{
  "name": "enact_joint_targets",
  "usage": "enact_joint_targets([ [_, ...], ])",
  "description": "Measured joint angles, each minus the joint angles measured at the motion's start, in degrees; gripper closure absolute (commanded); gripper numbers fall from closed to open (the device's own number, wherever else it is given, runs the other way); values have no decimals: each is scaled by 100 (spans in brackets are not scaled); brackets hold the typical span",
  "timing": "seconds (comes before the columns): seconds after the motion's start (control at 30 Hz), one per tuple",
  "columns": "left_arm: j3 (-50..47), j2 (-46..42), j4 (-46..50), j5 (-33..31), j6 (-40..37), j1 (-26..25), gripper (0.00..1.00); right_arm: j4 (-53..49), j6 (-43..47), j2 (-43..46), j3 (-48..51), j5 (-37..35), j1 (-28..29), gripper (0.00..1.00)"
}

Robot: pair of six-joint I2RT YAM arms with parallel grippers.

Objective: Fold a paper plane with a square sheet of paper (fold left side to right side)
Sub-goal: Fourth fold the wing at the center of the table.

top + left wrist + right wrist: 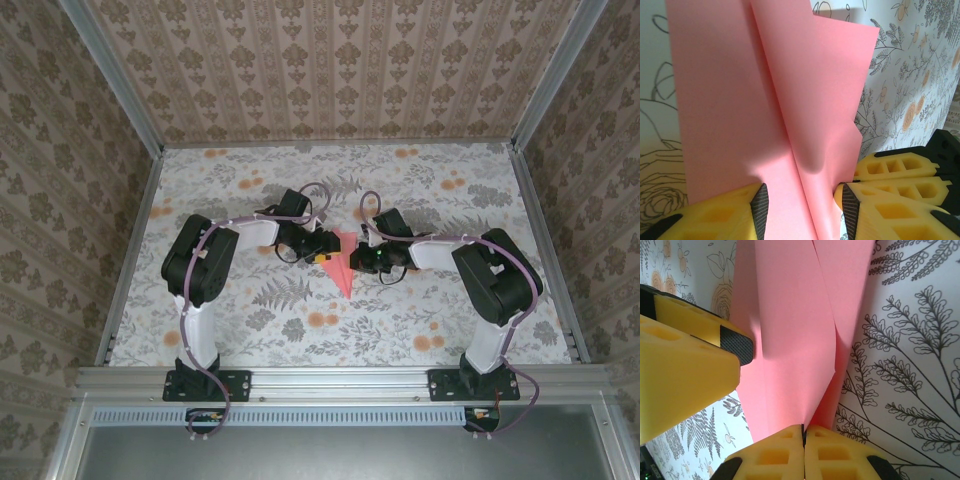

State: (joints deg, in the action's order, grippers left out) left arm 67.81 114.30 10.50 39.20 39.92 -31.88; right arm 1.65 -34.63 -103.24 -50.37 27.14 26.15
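Note:
The salmon-pink sheet of paper [343, 264] lies mid-table, folded into a pointed dart shape with its tip toward the near edge. In the left wrist view the paper [740, 100] shows a long centre crease with one flap lifted. My left gripper [802, 212] is open, with its yellow fingers [730, 220] on either side of the creased paper. From the other side, my right gripper [803, 432] is shut on the paper's [795, 340] raised fold. In the top view the left gripper [322, 250] and right gripper [364, 258] face each other across the paper.
The table [440, 200] has a floral fern-patterned cover, with patterned walls on three sides. The right gripper's yellow fingers [900, 175] sit close beside my left fingers, and the left gripper's finger [690, 360] shows in the right wrist view.

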Motion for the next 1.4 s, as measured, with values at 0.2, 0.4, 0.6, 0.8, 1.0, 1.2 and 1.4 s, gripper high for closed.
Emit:
enact_joint_targets([
  [0.2,0,-2,0,0,0,0,53,-61,17,-2,-26,-59,0,93],
  [0.4,0,0,0,0,-2,0,53,-70,39,-28,-74,-68,0,93],
  [0.6,0,0,0,0,0,2,53,-129,42,-125,-125,-87,0,93],
  [0.8,0,0,-2,0,-2,0,53,-223,105,-153,-177,-85,0,94],
  [1.0,24,-2,52,-15,-9,0,52,-232,149,-153,-177,-105,0,94],
  [1.2,247,-111,433,-129,-160,0,51,-216,149,-153,-166,-105,4,94],
  [1.4,566,-332,544,-131,-249,-4,62,-214,149,-153,-166,-107,4,94],
])
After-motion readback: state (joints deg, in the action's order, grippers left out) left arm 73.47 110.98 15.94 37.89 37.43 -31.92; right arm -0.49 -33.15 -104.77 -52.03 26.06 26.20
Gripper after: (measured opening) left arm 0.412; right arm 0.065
